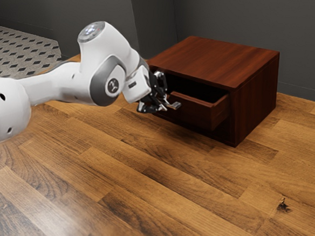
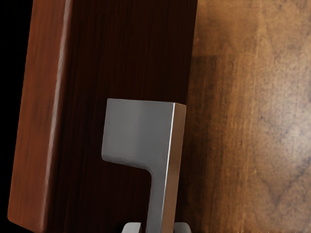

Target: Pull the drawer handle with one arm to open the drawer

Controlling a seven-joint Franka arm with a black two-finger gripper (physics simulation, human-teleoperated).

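The flat, square-edged grey metal drawer handle [image 1: 174, 104] [image 2: 146, 141] is held proud of the front panel on a slim stem, so that a grip can be taken behind it. It is clamped in the black hand [image 1: 164, 105], whose narrow jaws are set from two sides around it. The dark red-brown wooden drawer [image 1: 197, 113] [image 2: 121, 58] is seen partly out of its opening, a dark gap showing above it. It is judged part-way open, more straight pulling being needed. The boxy cabinet of the same polished wood [image 1: 221, 60] is placed toward the far edge of the plank-grained wooden tabletop [image 1: 141, 192]. The glossy white arm [image 1: 95, 76] is stretched level with the drawer, in line with the pull.
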